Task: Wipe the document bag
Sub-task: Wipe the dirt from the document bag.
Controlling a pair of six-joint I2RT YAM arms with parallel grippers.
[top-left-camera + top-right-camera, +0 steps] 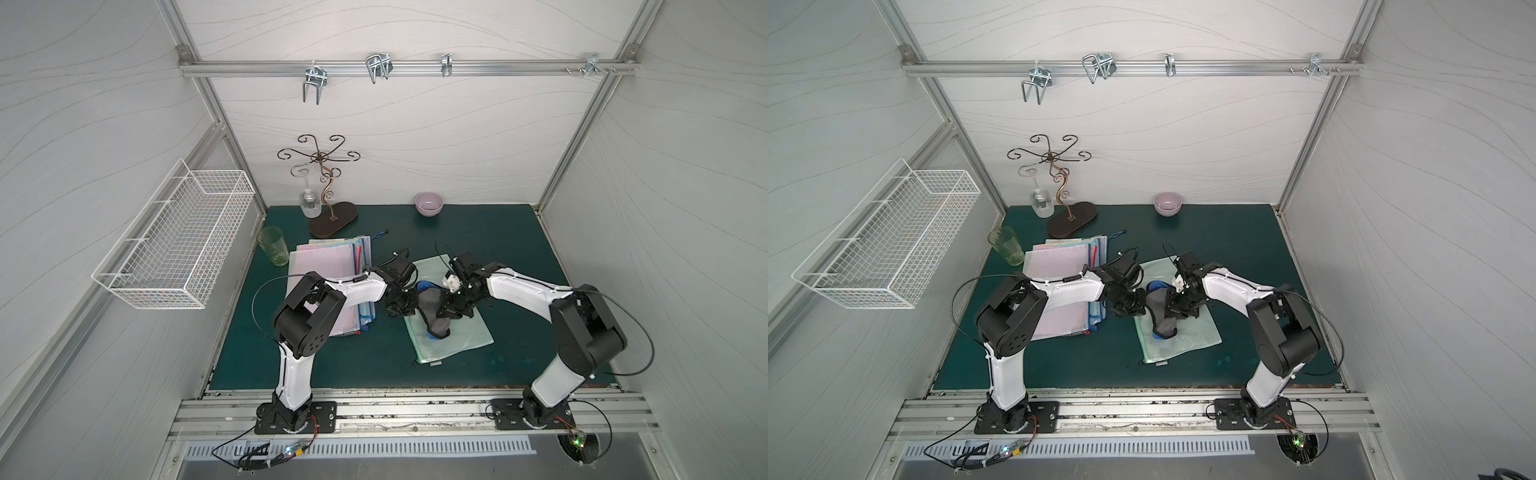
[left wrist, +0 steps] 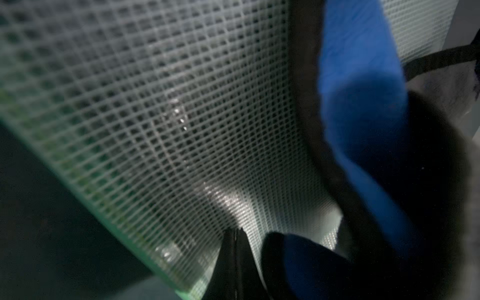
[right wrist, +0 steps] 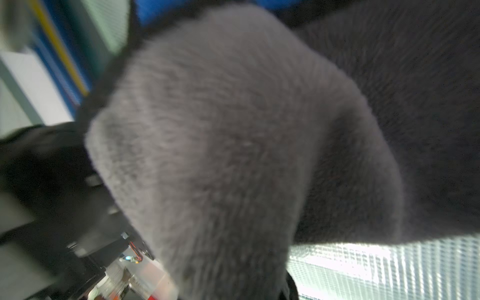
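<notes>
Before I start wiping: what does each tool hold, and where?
Right tool grips the grey cloth by its raised part; left tool is shut, hold unclear.

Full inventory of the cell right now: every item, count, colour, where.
document bag: 1, green mesh, mid-mat
cloth: 1, grey and blue, on the document bag
bag stack: 1, pink and blue, left of it
tumbler: 1, green, beside the stack
wine glass: 1, clear, hanging inverted on rack
rack: 1, bronze, back left
bowl: 1, lilac, back edge
wire basket: 1, white, left wall
hooks: 4, metal, back-wall rail
mat: 1, dark green, floor
arms: 2, white and black, over the document bag
left fingers: shut, at the document bag's edge
right fingers: shut on the cloth
</notes>
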